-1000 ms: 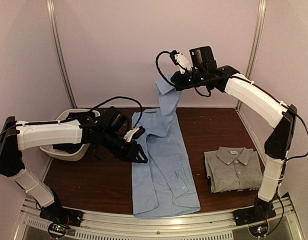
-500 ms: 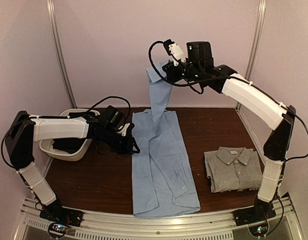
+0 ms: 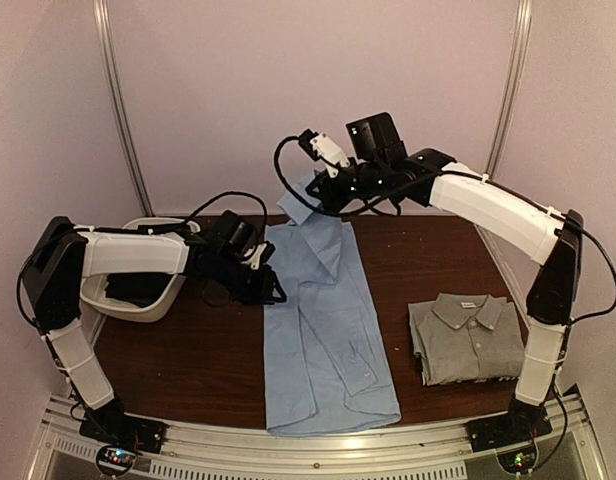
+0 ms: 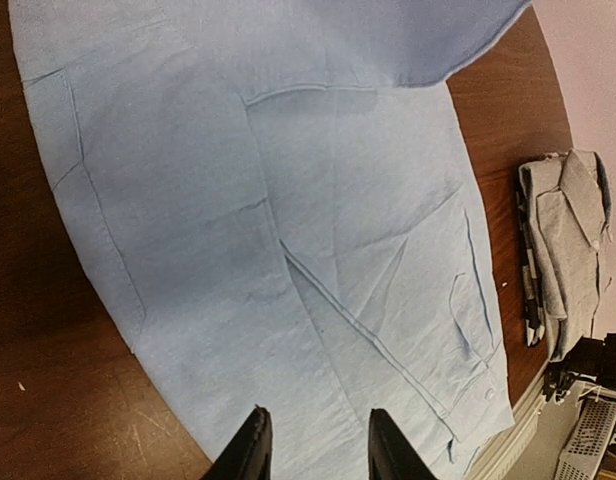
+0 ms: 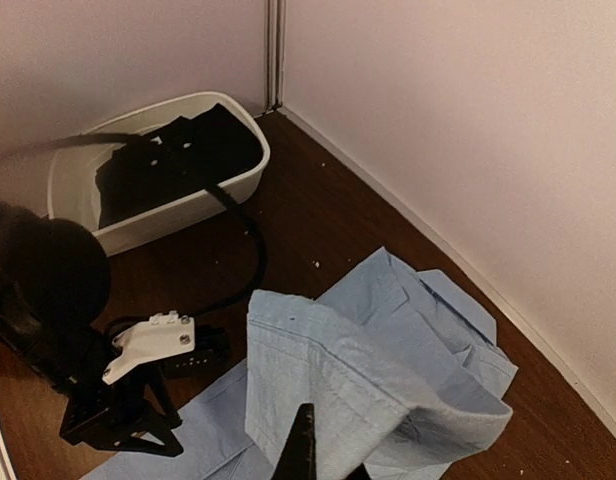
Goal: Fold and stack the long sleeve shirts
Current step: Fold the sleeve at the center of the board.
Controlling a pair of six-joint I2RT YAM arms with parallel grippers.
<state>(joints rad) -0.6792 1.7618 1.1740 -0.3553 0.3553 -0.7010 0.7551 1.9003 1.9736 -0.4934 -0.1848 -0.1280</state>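
Note:
The light blue shirt [image 3: 328, 330] lies flat and lengthwise mid-table, its hem near the front edge. My right gripper [image 3: 318, 195] hangs above the shirt's far end, shut on a sleeve [image 5: 378, 390] that folds and drapes down from it. My left gripper [image 3: 272, 291] is low at the shirt's left edge. In the left wrist view that gripper [image 4: 313, 452] has its fingers apart over the blue cloth [image 4: 288, 200], with nothing between them. The grey shirt [image 3: 468, 337] sits folded at the right, collar up, and shows at the edge of the left wrist view [image 4: 573, 240].
A white bin [image 3: 153, 303] holding dark clothing stands at the far left by the wall, also seen in the right wrist view [image 5: 158, 215]. A black cable [image 5: 250, 250] trails over the dark wooden table [image 3: 188, 360]. Walls close in the back and both sides.
My right gripper has carried the sleeve left and lower, towards the shirt's body. My left gripper has drawn back a little along the shirt's left edge, its jaws slightly narrower.

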